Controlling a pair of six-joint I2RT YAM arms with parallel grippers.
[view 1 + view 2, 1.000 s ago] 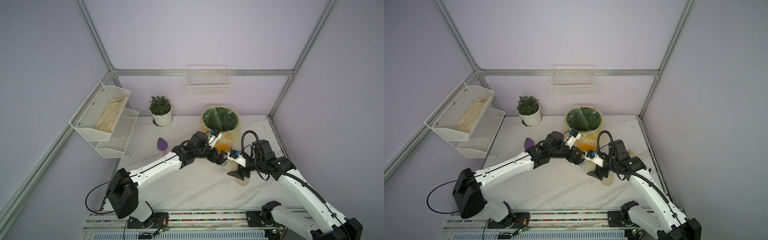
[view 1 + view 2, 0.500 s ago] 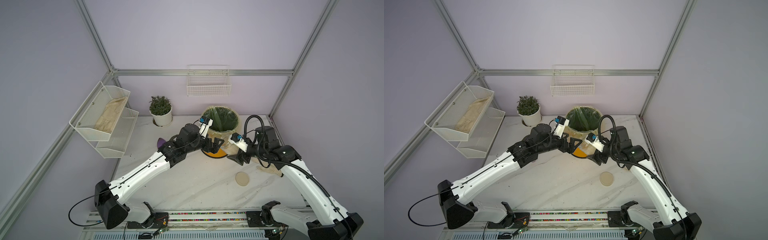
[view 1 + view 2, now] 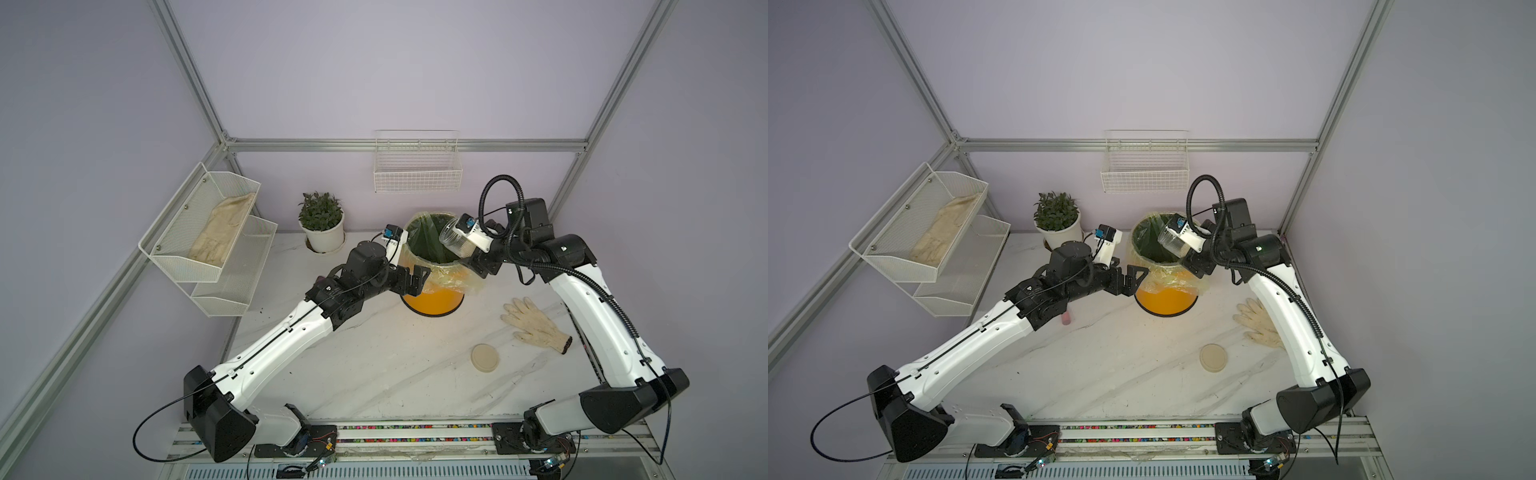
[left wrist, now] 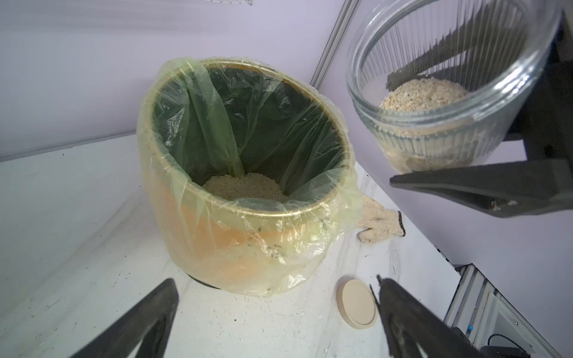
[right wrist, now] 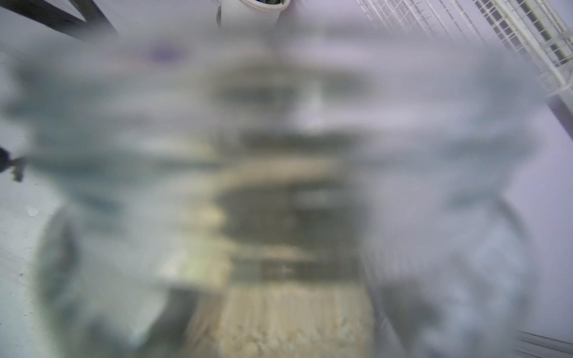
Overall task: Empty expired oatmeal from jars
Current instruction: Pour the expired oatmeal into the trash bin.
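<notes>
- Your right gripper (image 3: 460, 246) is clamped on the jar (image 4: 440, 136), which is tipped with its mouth toward the left gripper (image 3: 417, 277).
- The bin (image 3: 432, 297) sits below the right gripper. The mouth looks close to the rim rather than over the middle, so pouring from here could send flakes down the outside of the liner.
- The oatmeal (image 4: 424, 93) lies banked low in the jar. Tip it fast and it may come out in one clump and bounce off the rim.
- It's ribbed glass held by its wall alone, so a steeper tilt could let it twist or slip between the jaws.
- The left gripper stands wide open and empty, just short of the bin wall. Nudge it forward and you could shove the bin out from under the pour.
- The right wrist view is blurred out, so check your aim from the other views.
</notes>
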